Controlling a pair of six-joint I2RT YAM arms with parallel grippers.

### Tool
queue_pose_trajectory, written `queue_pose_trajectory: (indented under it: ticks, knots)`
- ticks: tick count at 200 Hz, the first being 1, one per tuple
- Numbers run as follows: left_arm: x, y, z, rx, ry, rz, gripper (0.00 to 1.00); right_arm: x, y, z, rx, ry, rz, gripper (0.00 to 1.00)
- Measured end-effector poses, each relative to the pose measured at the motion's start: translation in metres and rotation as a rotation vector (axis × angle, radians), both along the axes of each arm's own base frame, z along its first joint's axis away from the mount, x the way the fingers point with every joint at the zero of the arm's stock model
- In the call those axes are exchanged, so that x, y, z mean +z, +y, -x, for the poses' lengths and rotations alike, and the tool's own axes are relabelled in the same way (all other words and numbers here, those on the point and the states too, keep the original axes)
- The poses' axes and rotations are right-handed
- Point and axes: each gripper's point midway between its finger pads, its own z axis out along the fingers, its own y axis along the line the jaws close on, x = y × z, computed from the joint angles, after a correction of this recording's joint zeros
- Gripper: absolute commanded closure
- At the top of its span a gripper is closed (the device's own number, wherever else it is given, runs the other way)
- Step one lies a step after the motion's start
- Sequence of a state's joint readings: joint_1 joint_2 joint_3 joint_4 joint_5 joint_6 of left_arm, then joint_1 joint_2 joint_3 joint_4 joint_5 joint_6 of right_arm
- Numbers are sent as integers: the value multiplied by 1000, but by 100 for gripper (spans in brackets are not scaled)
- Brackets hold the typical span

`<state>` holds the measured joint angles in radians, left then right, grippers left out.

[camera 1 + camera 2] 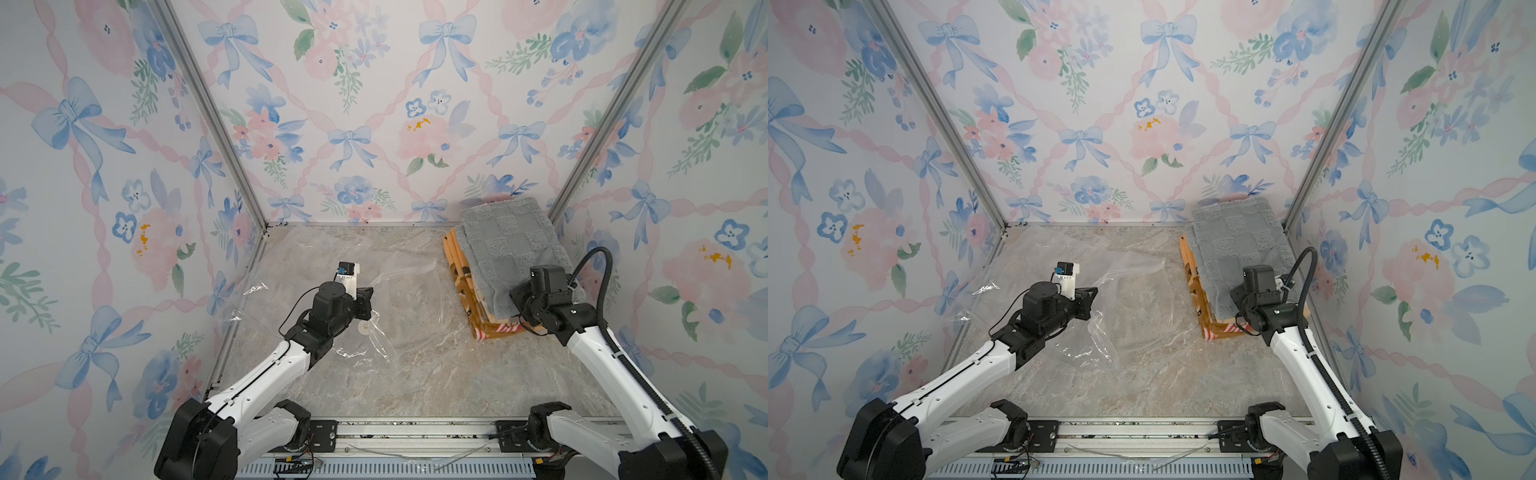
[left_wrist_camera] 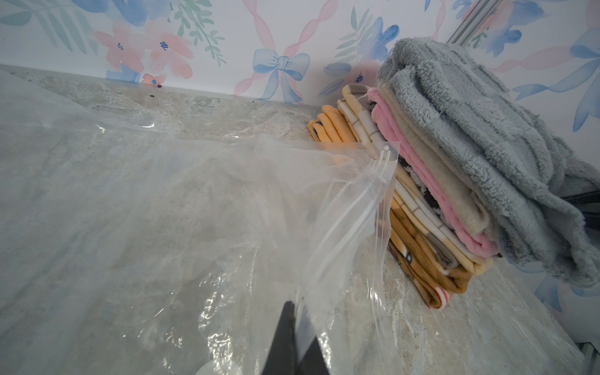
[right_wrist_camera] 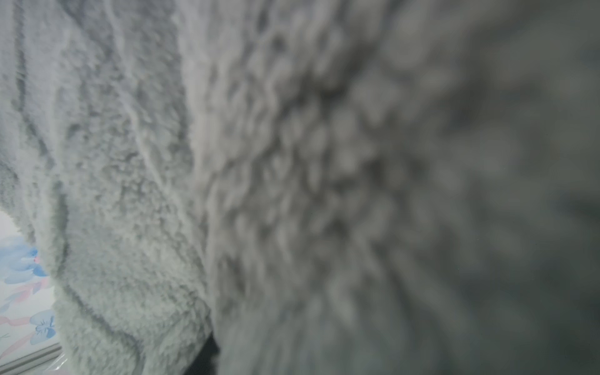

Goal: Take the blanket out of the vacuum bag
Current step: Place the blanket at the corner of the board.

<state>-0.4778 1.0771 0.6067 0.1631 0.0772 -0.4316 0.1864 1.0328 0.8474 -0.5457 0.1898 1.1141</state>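
The left gripper (image 1: 368, 294) is pinched closed on a fold of the vacuum bag (image 1: 324, 257). In the left wrist view its dark, narrow fingers (image 2: 282, 337) press together with the thin film caught between them. From that pinch the clear plastic rises off the table (image 1: 415, 374) in a crinkled, glossy ridge. The rest lies slack and flat toward the back left corner, and the veined, marble-look surface shows through it. A small round white valve disc (image 1: 365, 328) sits in the film just beside the gripper. The ribbed zip-seal edge (image 2: 373, 194) runs as a stiff double line toward the folded pile.

The right gripper (image 1: 516, 300) is pushed against the near edge of the grey blanket (image 1: 507, 245). Its jaws stand partly open. Thick, shaggy fleece (image 3: 130, 162) fills the right wrist view, blurred at close range.

The blanket lies outside the bag, in the back right corner, close beside the plastic. It is folded into a soft rectangle with a raised checker weave in both top views (image 1: 1237, 241). It tops a stack of folded blankets (image 2: 422, 211), with thin layers of orange, cream plaid, pink, beige and brown. Its near edge droops over the stack's side.
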Motion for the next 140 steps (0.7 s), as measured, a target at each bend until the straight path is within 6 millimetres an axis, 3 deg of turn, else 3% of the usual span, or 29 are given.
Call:
queue_pose_trajectory:
  ticks: [20,53,102,120,140]
  knots:
    - [0,0,0,1,0,0,100,-4,3,9,29,-25,-15,42]
    - [0,0,0,0,0,0,100,15,4,26,75,-80,-16,41]
    - [-6,-3,-2,-8,11,-3,100,12,6,65,165,45,14,41]
    - [-7,-3,-2,-9,13,-4,100,36,8,74,204,54,21,41]
    - [-7,-4,-2,-9,14,-4,100,89,13,71,258,-3,33,41]
